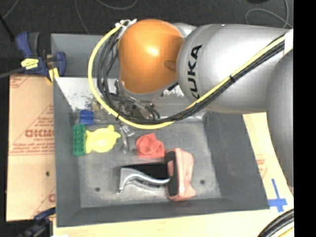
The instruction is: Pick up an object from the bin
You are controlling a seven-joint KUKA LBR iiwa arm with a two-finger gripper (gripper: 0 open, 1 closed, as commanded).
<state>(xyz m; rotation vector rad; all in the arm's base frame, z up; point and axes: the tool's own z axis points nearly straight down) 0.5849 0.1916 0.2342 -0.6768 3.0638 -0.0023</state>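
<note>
Under the orange wrist cover, the claw (127,138) hangs low between a yellow floppy plastic piece (102,139) and a red crumpled soft lump (149,145), over neither; whether it is open or closed I cannot tell. Closing here would likely catch bare grey metal bin (98,194) floor, or only nudge the lump aside. The arm hides the bin's far part. A pink foam pad (182,174) overlaps a black-and-silver handled tool (140,177).
</note>
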